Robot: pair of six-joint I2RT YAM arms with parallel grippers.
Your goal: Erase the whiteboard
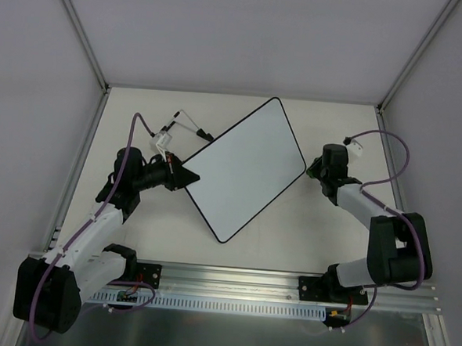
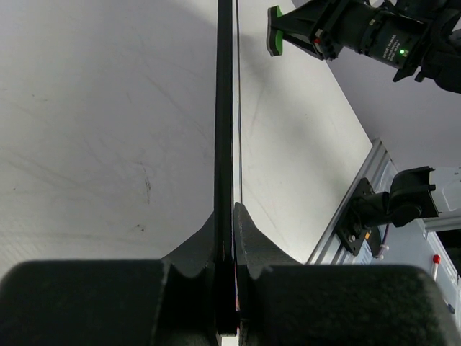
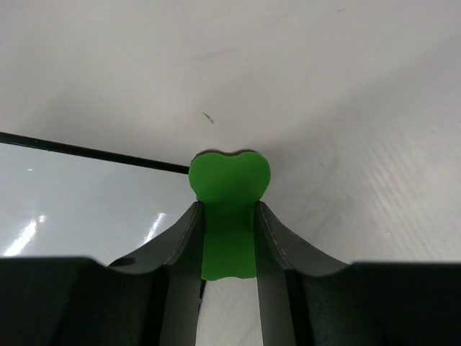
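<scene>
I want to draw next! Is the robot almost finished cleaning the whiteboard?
Nearly, it seems. Done: the whiteboard shows no writing from above. In hand: the left gripper clamps its edge, and the right gripper holds a green pad at the board's rim. Left: perhaps a last wipe, then letting go.

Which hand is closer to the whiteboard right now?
Left. The left hand grips the whiteboard at its left corner; the right hand, holding a green pad, sits just off the right corner.

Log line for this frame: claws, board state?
left claw: shut on whiteboard rim | right claw: shut on green pad, beside whiteboard corner | whiteboard face: no writing visible
</scene>
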